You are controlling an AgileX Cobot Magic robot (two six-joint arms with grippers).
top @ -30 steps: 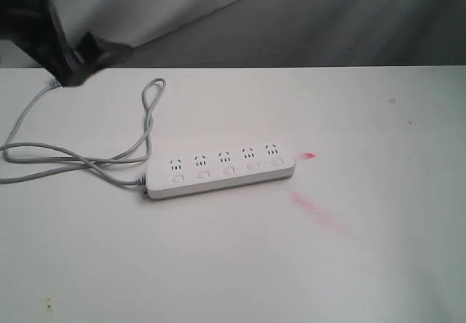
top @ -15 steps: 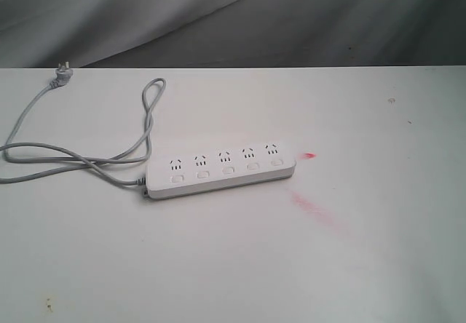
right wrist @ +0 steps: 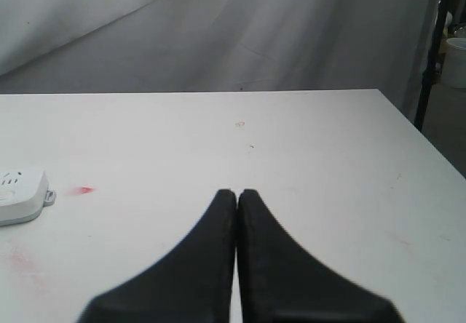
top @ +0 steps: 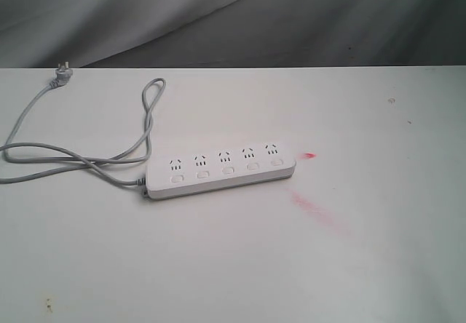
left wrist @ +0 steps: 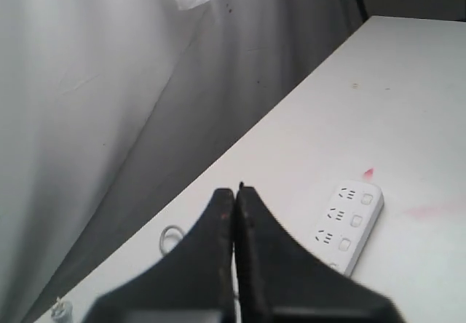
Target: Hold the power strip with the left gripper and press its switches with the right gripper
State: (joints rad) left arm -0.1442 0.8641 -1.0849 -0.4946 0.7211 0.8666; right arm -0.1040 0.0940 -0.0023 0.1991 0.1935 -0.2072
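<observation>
Both pressed together and empty: left gripper [left wrist: 234, 190] and right gripper [right wrist: 237, 192], well apart from power strip [top: 220, 169]. Lies flat and unheld, red mark [top: 309, 156] just beside its end. Risks skidding under pressing of switches [top: 228, 170] unless pinned first.

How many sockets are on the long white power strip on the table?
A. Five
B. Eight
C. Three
A. The power strip has five sockets in one row along its top.
</observation>
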